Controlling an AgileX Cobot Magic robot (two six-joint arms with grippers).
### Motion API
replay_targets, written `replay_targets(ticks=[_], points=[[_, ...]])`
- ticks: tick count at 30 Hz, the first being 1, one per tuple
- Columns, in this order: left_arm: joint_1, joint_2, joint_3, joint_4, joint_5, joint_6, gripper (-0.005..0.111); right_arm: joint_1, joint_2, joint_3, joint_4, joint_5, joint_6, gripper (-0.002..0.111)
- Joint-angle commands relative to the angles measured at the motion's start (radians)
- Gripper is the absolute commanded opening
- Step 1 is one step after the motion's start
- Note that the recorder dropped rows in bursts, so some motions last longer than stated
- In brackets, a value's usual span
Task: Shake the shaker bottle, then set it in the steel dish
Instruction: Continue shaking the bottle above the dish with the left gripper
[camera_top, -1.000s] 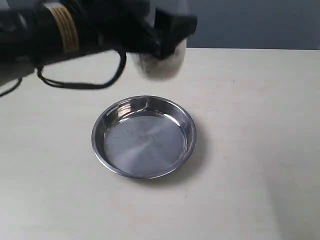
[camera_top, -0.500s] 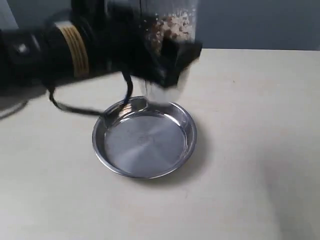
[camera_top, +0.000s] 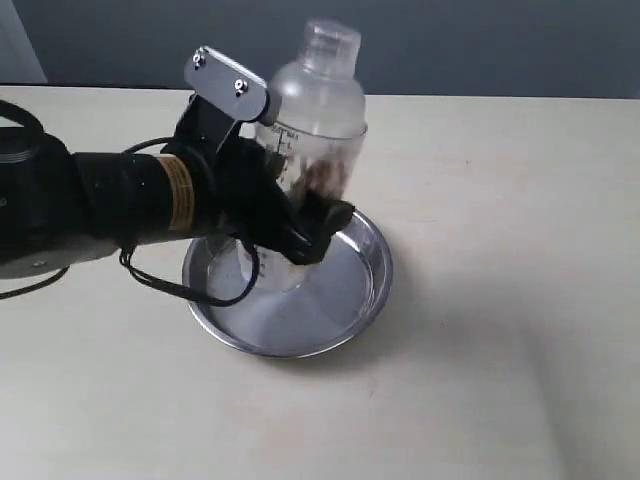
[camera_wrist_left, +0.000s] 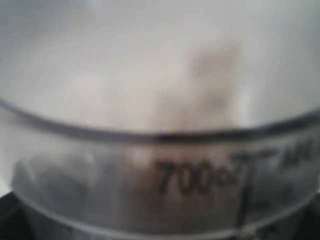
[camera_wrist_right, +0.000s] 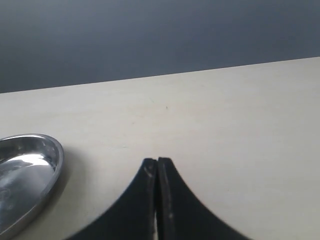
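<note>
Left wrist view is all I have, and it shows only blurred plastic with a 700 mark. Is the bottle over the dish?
Observer: Yes. The exterior view shows the shaker bottle, clamped in the left gripper, with its lower end inside the rim of the steel dish.
Operator: Is it upright?
Observer: Roughly upright, with the cap on top. The gripper hides whether the base touches the dish floor.
Operator: Is the right arm in the way?
Observer: No. The right gripper is shut on nothing, over the table off to the side of the dish.
</note>
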Motion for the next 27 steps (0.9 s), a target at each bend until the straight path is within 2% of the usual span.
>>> replay_targets(ticks=[1, 3, 5, 8, 12, 13, 18, 21, 23, 25, 27], points=[[0.009, -0.177, -0.154, -0.011, -0.099, 0.028, 0.000, 0.002, 0.004, 0.001, -0.001, -0.010, -0.004, -0.001], [0.006, -0.182, -0.143, -0.055, -0.019, 0.009, 0.000, 0.002, 0.004, 0.001, -0.001, -0.010, -0.004, -0.001], [-0.001, -0.124, -0.059, -0.069, 0.033, -0.004, 0.000, 0.002, 0.004, 0.001, -0.001, -0.010, -0.004, -0.001], [-0.001, -0.052, 0.042, -0.121, -0.052, -0.018, 0.000, 0.002, 0.004, 0.001, -0.001, -0.010, -0.004, -0.001], [-0.003, -0.157, -0.001, -0.048, -0.243, -0.008, 0.000, 0.002, 0.004, 0.001, -0.001, -0.010, -0.004, -0.001], [-0.003, -0.160, -0.003, -0.067, -0.230, 0.004, 0.000, 0.002, 0.004, 0.001, -0.001, -0.010, -0.004, -0.001], [0.009, -0.044, 0.057, -0.072, 0.001, 0.019, 0.000, 0.002, 0.004, 0.001, -0.001, -0.013, -0.004, -0.001], [0.009, -0.118, -0.013, -0.042, -0.043, 0.023, 0.000, 0.002, 0.004, 0.001, -0.001, -0.013, -0.004, -0.001], [0.009, -0.200, -0.113, 0.011, -0.092, 0.048, 0.000, 0.002, 0.004, 0.001, -0.001, -0.013, -0.004, -0.001], [0.009, -0.230, -0.166, -0.011, -0.038, 0.058, 0.000, 0.002, 0.004, 0.001, -0.001, -0.013, -0.004, -0.001], [0.005, -0.186, -0.105, -0.066, 0.073, 0.049, 0.000, 0.002, 0.004, 0.001, -0.001, -0.013, -0.004, -0.001]])
